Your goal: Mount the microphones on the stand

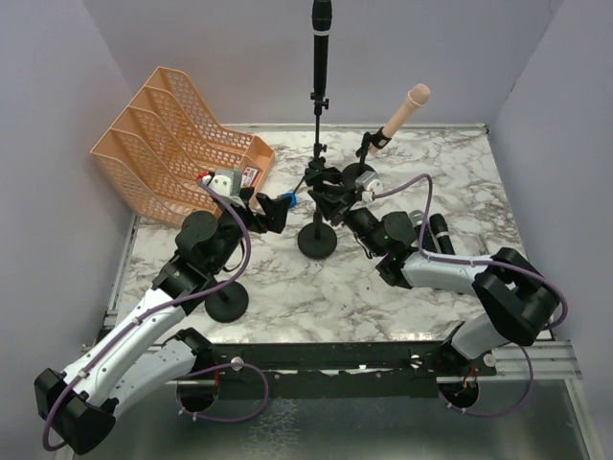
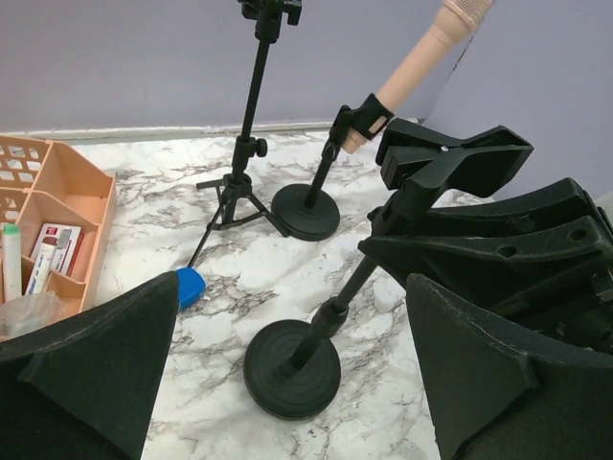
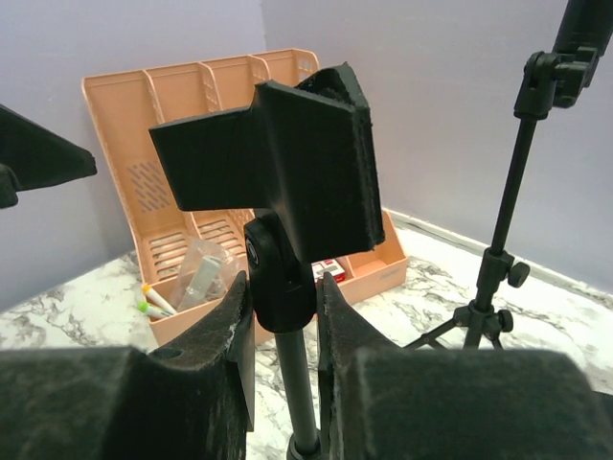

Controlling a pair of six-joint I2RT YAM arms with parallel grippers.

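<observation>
A black microphone (image 1: 321, 34) stands upright in the tripod stand (image 1: 318, 144) at the back. The pale pink microphone (image 1: 406, 110) sits tilted in a round-base stand; it also shows in the left wrist view (image 2: 421, 62). Another black microphone (image 1: 441, 233) lies on the table beside my right arm. My right gripper (image 1: 330, 192) is shut on the middle stand's swivel joint (image 3: 283, 273), just under its empty clip (image 3: 287, 163). My left gripper (image 1: 271, 211) is open and empty, left of that stand (image 2: 292, 369). The fourth microphone lies beside the black one on the table, partly under my right arm.
An orange file organizer (image 1: 172, 144) holding small items stands at the back left. A spare round stand base (image 1: 226, 302) sits under my left arm. A small blue object (image 2: 190, 286) lies by a tripod leg. Walls enclose the marble table (image 1: 335, 297).
</observation>
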